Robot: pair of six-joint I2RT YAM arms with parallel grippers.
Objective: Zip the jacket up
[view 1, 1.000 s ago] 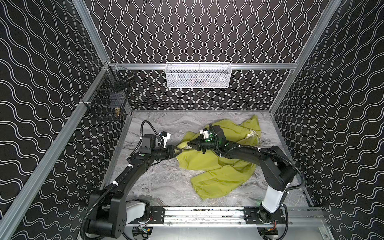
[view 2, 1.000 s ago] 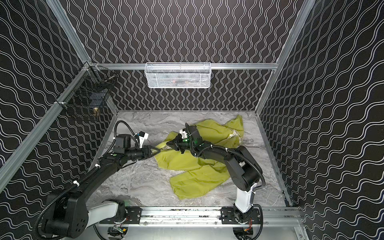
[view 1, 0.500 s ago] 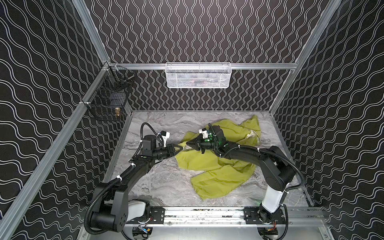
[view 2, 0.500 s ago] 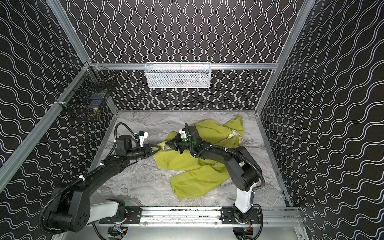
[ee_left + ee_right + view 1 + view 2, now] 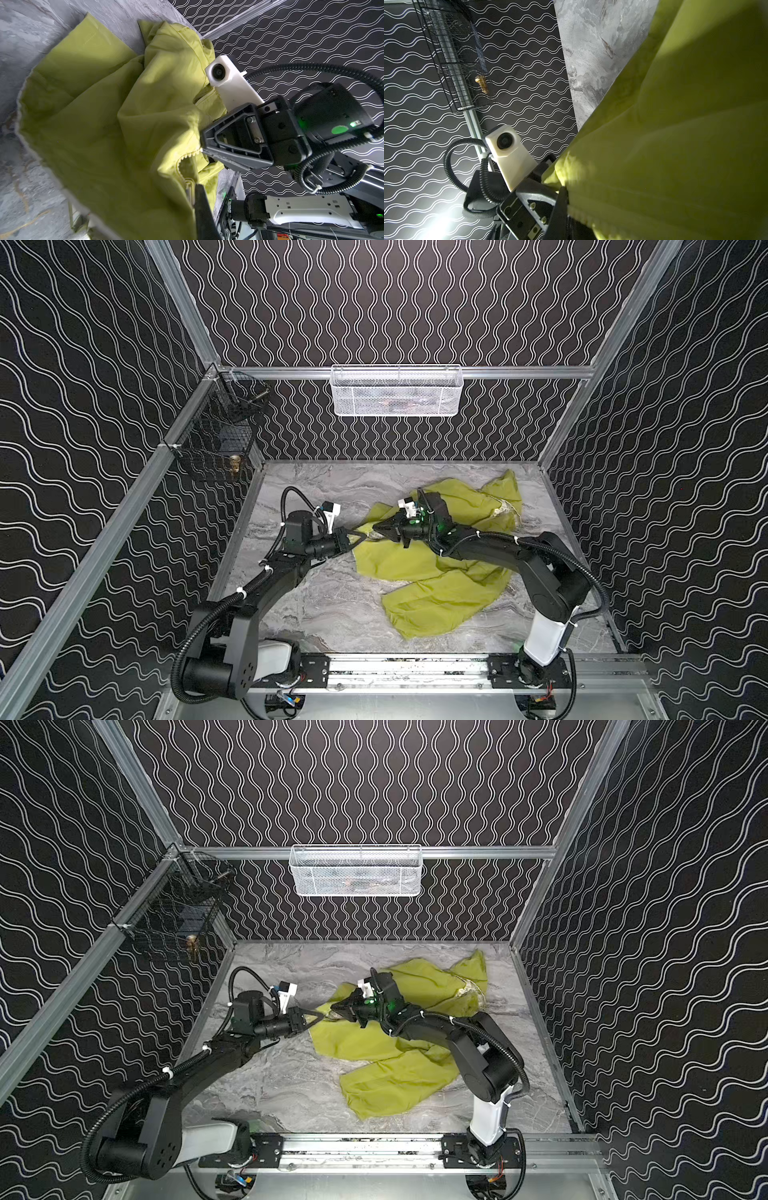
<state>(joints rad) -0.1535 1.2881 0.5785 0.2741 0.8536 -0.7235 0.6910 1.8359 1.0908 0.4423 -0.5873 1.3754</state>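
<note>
Jacket of thin yellow-green fabric (image 5: 419, 568), lying crumpled on the grey marbled tabletop (image 5: 324, 614), right of centre and reaching towards the far right corner in both top views. We find its front unzipped: in the left wrist view a row of pale zipper teeth (image 5: 188, 154) runs free along one raised edge, with no matching row meshed into it. The right gripper (image 5: 202, 146) is closed on that edge, pinching the fabric where the teeth reach its tips and holding it off the table. The left gripper (image 5: 358, 536) meets the same corner of the jacket from the opposite side, nose to nose with the right one. One of its fingers (image 5: 200, 209) lies against the fabric, but the cloth hides the other, and its jaws have just closed, most likely on the fabric. We judge the step in hand to be securing the zipper's two bottom ends, with the zipping itself not begun. The next move calls for a firm hold on the second edge, then for aligning both ends. We cannot locate the slider here.
</note>
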